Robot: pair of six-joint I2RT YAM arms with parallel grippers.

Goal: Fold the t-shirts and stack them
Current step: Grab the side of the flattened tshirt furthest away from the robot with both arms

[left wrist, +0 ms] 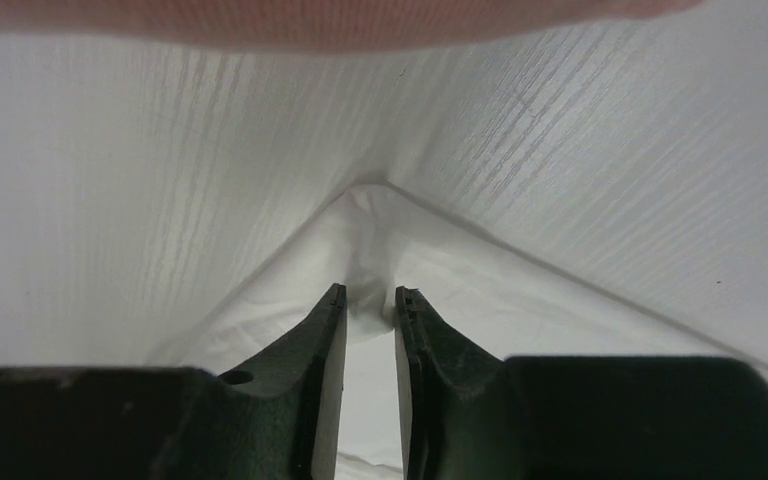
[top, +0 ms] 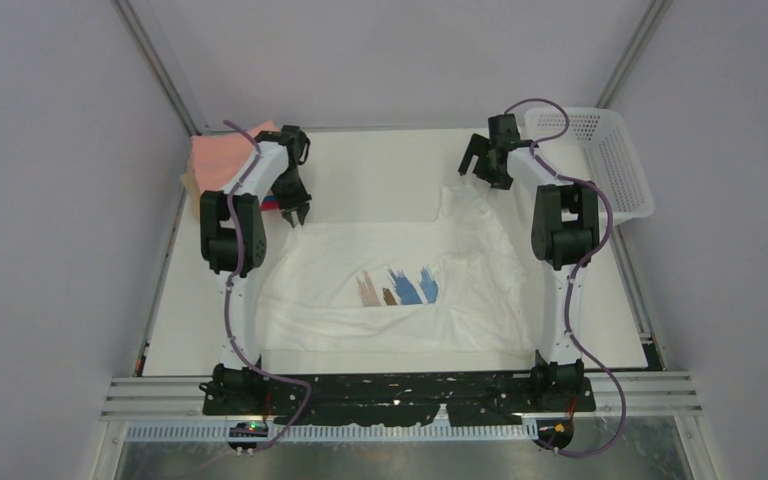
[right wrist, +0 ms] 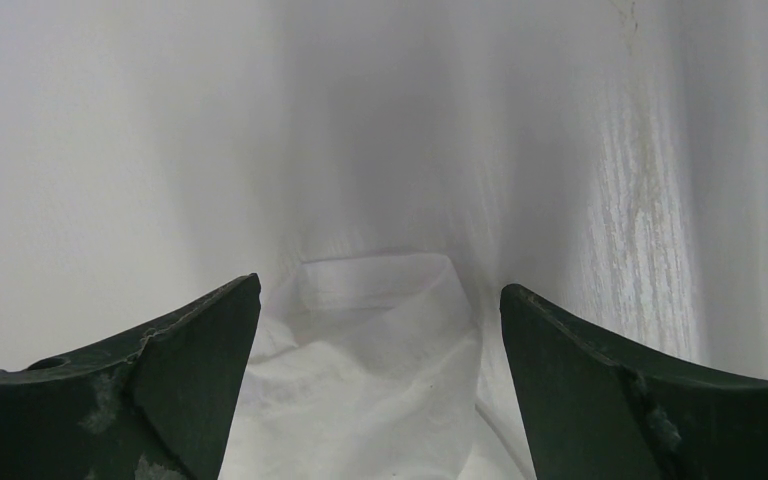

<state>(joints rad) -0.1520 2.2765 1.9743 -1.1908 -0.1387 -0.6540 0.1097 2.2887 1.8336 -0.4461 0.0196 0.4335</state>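
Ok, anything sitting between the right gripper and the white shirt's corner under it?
Nothing visible. The right gripper has its jaws open, framing the far right corner of the white t-shirt, with only bare table around it. The basket sits off to the right, out of the path.

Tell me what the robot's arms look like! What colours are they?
The left arm and right arm match: white tube-like links with chunky black joints. A purple cable loops along each one. Each ends in a black tool, the left tool and the right tool, with two pointed wedge fingers, scuffed grey in places. Both stand on a black base plate.
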